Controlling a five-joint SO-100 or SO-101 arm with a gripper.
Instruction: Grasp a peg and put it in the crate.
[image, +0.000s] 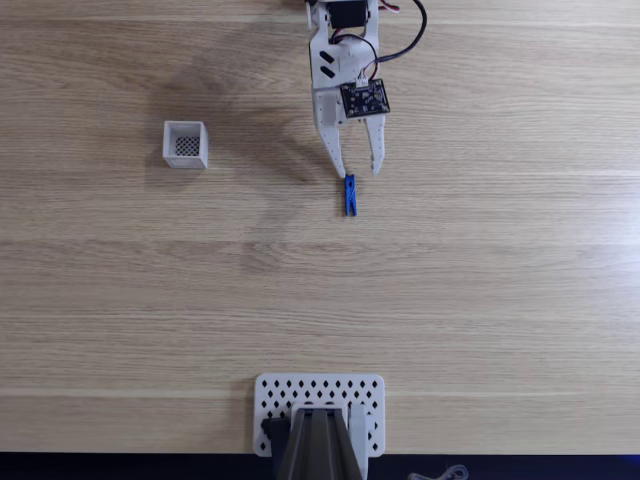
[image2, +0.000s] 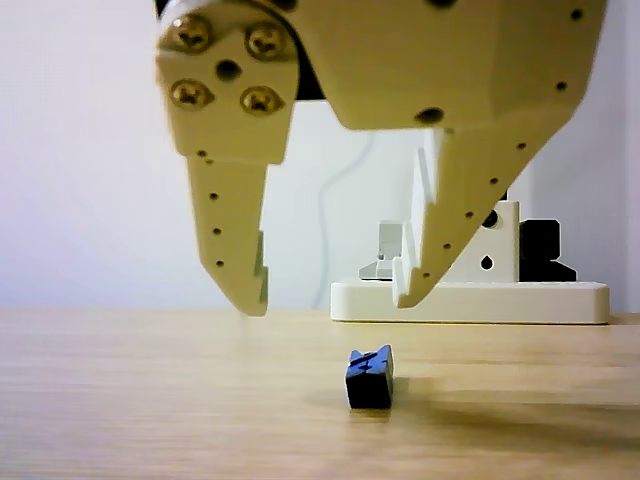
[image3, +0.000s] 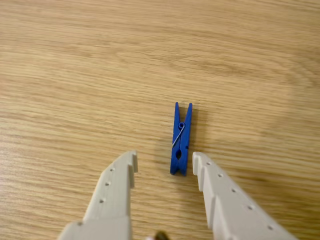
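The peg is a slim bright-blue clothespin lying flat on the wooden table; it also shows as the peg seen end-on and the peg seen from above. My gripper hangs open just above the peg's near end, its white fingers apart and holding nothing. In the wrist view my gripper has the peg's end between its fingertips, closer to the right finger. In the other view my gripper hovers clear above the peg. The crate, a small white box with a dark mesh floor, stands far to the left.
A flat white plate with diamond holes sits at the table's front edge with a dark mount on it; it shows as the plate behind the gripper. A black cable loops off the arm. Bare wood lies between peg and crate.
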